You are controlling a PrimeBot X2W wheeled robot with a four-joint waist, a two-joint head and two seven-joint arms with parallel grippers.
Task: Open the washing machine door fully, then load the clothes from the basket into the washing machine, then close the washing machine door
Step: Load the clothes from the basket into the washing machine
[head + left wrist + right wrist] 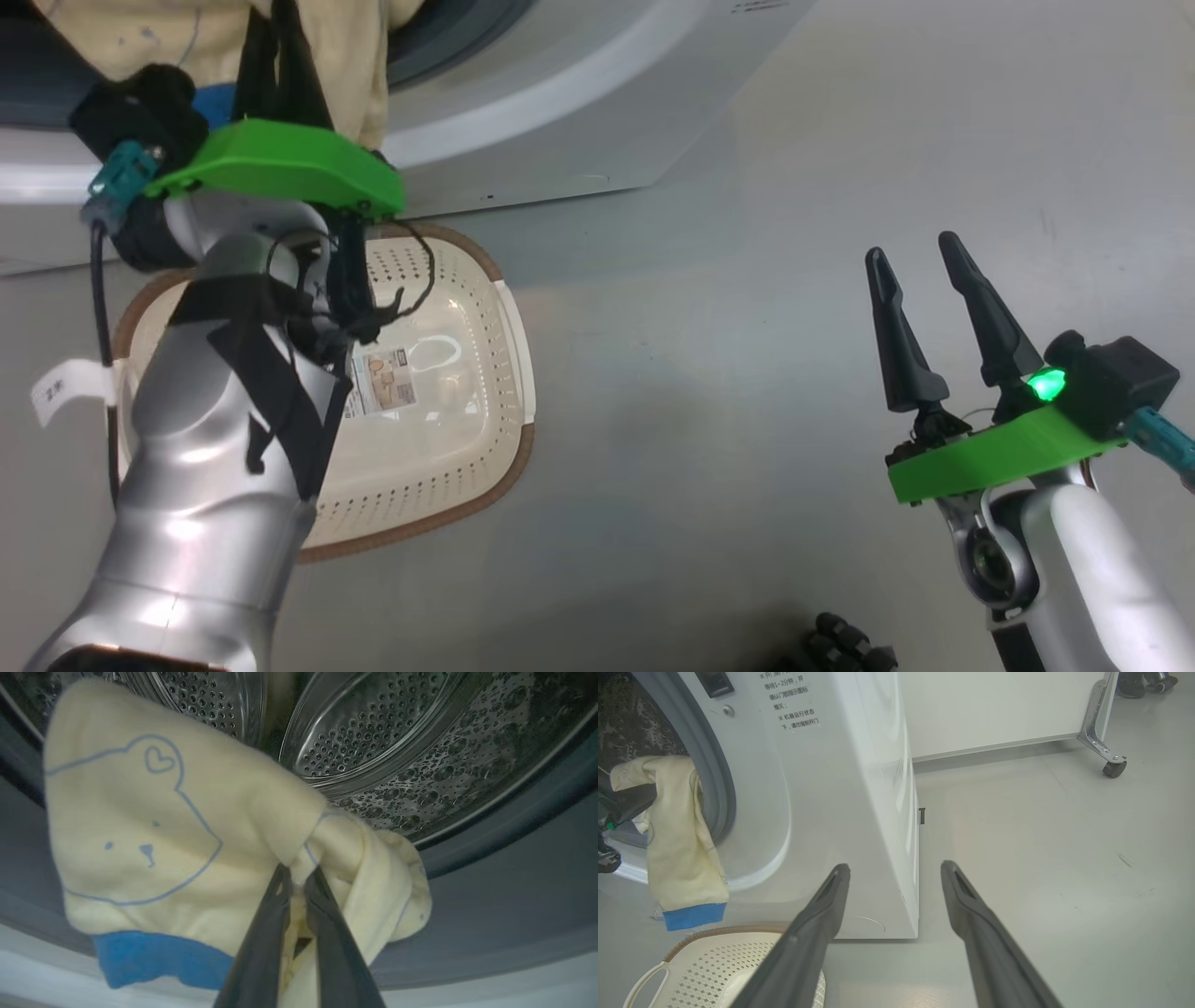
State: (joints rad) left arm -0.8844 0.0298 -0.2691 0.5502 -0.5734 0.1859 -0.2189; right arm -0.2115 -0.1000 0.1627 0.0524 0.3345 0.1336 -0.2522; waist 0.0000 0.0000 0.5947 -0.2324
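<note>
At the washer's (840, 788) open mouth, the left gripper (299, 872) has its jaws clamped on the cream cloth (163, 835), which hangs before the drum (373, 732) above the basket (499, 373), while the right gripper (912, 247) hovers over the floor (747, 373), jaws apart.

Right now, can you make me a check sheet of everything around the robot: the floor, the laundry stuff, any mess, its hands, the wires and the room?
Surface: grey floor, bare, faint scuffs.
Job's things: washing machine with its steel drum uncovered; cream clothes hang at the drum's mouth, blue hem lowest; basket on the floor below, paper label inside.
Clutter: dark ridged object at the head view's bottom edge, cannot tell what.
Grippers: left gripper shut on the clothes; right gripper open, holding nothing.
Cables: black cable along the left arm; thin wire looped at its wrist.
Surroundings: white panel with a caster leg.
</note>
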